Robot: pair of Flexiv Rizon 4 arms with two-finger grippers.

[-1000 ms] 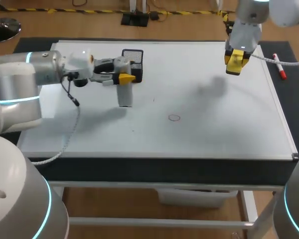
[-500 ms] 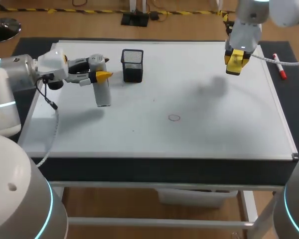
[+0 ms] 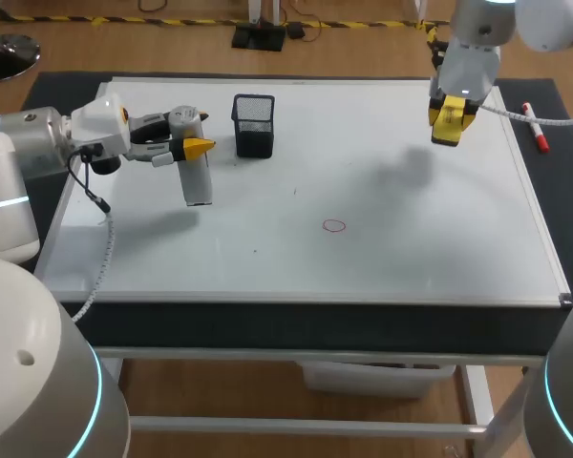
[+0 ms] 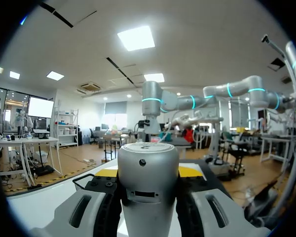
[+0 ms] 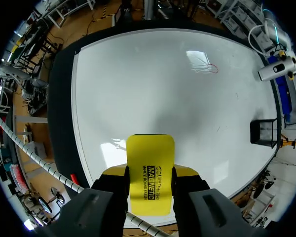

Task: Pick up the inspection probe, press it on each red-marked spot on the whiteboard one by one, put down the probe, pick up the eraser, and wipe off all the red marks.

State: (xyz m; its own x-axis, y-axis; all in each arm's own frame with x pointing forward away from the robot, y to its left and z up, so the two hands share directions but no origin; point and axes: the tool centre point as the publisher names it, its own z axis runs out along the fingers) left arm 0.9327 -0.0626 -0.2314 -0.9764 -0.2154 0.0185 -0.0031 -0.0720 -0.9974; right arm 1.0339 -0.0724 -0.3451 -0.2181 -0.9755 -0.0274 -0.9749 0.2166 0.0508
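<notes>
Left pincer [image 3: 193, 147] clamped on the inspection probe [image 3: 199, 179], upper left of frame. Probe upright over the whiteboard [image 3: 411, 248], just left of the black mesh cup [image 3: 254, 125]. Right pincer [image 3: 447, 124] gripping the yellow eraser [image 3: 452, 114], upper right, above the board. One red mark [image 3: 334, 226] mid-board, well apart from both. Red marker [image 3: 536, 127] lies off the board, far right.

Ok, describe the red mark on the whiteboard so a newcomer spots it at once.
Start from the whiteboard covering the table. Near its middle, right of the black mesh holder and nearer the front edge, sits the red mark. It is a small open oval, the board's only red.
</notes>
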